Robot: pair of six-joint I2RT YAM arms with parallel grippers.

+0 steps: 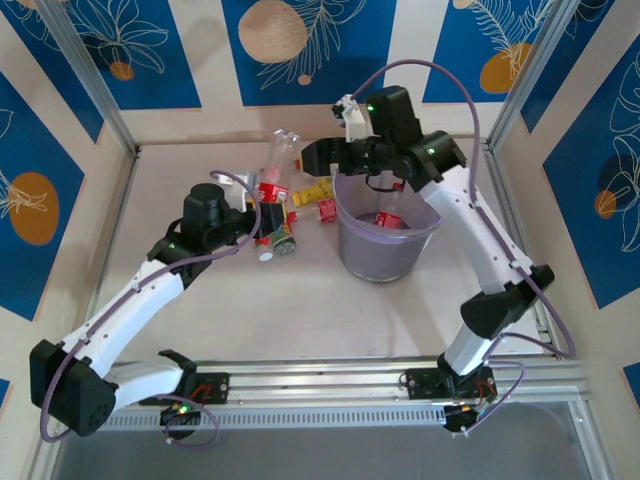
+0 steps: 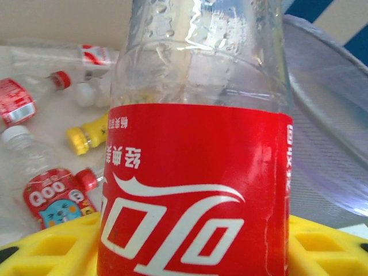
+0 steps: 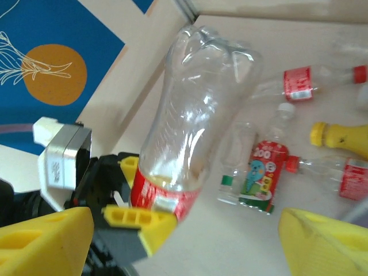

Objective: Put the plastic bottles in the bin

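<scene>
My left gripper (image 1: pixel 262 213) is shut on a clear plastic bottle (image 1: pixel 272 178) with a red label. It holds the bottle by the label band, base up, left of the bin (image 1: pixel 385 250). In the left wrist view the bottle (image 2: pixel 195 172) stands between the yellow fingers (image 2: pixel 52 247), with the lavender bin wall (image 2: pixel 333 138) at the right. My right gripper (image 1: pixel 318 158) hangs open by the bin's far left rim, with nothing between its fingers (image 3: pixel 46 241). It faces the held bottle (image 3: pixel 195 109) and the left gripper (image 3: pixel 152 198). One red-labelled bottle (image 1: pixel 388 218) lies inside the bin.
Several more bottles lie on the table behind and beside the held one, among them a yellow bottle (image 1: pixel 312 193) and a cartoon-labelled one (image 3: pixel 264 172). Frame posts and patterned walls close in the table on three sides.
</scene>
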